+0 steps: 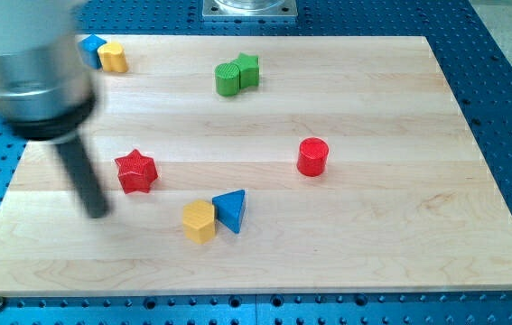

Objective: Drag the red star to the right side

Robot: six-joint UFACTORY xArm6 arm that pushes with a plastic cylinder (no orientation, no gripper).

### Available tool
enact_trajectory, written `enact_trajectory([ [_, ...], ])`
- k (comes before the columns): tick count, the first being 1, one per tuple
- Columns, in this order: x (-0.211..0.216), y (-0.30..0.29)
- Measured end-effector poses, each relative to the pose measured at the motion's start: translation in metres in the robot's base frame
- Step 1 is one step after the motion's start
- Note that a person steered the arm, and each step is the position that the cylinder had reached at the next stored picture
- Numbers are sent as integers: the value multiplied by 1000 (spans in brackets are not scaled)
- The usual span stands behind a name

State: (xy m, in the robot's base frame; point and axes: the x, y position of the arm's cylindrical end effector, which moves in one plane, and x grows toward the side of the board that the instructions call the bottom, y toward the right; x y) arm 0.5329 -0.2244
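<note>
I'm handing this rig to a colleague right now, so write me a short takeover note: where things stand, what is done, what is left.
My tip rests on the board at the view's left, just left of and slightly below the red star, apart from it.
The red star sits left of centre; the red cylinder lies to its right, the yellow block and blue triangle below right.
Done: nothing visible yet.
Left: push the star toward the view's right.

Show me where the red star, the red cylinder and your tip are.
red star [134, 170], camera view, middle of its top face.
red cylinder [312, 155], camera view, its side near the top.
my tip [98, 214], camera view, the rod's very end, left of the red star.
</note>
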Motion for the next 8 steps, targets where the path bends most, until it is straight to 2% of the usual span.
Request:
enact_trajectory([
  [1, -21, 7],
  [2, -41, 99],
  [3, -42, 154],
  [4, -64, 115],
  [6, -80, 295],
  [7, -93, 300],
  [8, -89, 268],
])
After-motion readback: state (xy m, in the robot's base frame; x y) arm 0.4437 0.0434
